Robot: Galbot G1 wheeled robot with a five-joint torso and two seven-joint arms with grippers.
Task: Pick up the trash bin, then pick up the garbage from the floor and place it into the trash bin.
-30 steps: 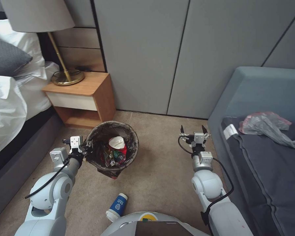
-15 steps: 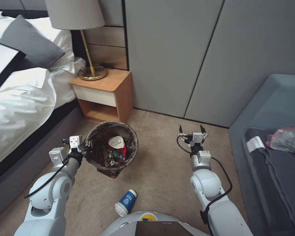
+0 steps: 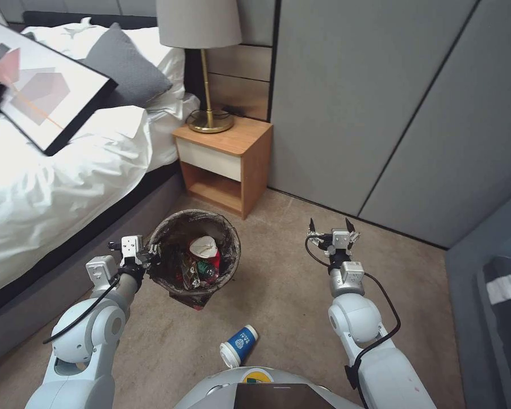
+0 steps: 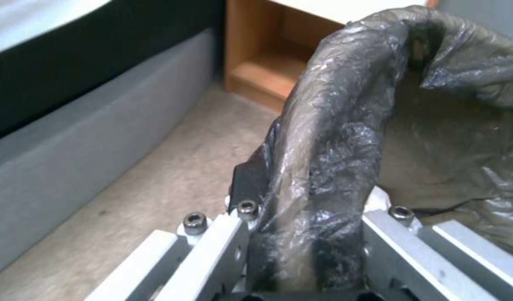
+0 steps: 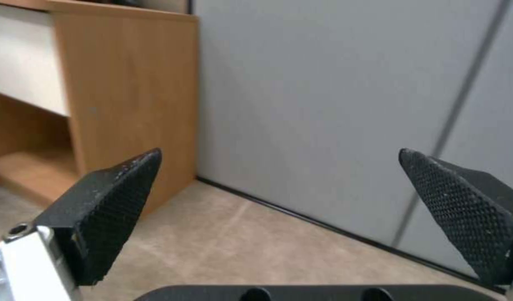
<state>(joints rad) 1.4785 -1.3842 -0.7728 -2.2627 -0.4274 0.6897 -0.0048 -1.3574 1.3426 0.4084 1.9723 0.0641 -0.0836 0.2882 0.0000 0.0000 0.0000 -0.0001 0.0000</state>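
Note:
The trash bin (image 3: 176, 224), lined with a dark bag folded over its rim, hangs above the floor (image 3: 278, 295) in front of me. My left gripper (image 3: 151, 252) is shut on its near-left rim; in the left wrist view the bagged rim (image 4: 323, 175) runs between the fingers (image 4: 245, 184). Inside the bin lie a crushed red-white cup (image 3: 203, 247) and several other litter pieces. A blue-white cup (image 3: 239, 345) lies on its side on the carpet close to my base. My right gripper (image 3: 330, 228) is held out over the carpet, open and holding nothing, its fingertips (image 5: 117, 196) wide apart.
A bed (image 3: 51, 187) with white sheets, a grey pillow and a framed picture (image 3: 40, 91) runs along the left. A wooden nightstand (image 3: 224, 165) with a brass lamp (image 3: 209, 116) stands against the grey wall panels (image 3: 380, 113). A grey sofa edge (image 3: 494, 289) is at the right.
The whole head view has swung to the left: bed, nightstand and lamp shifted right, the sofa slid toward the right edge. Both arms hold their pose, the bin still held.

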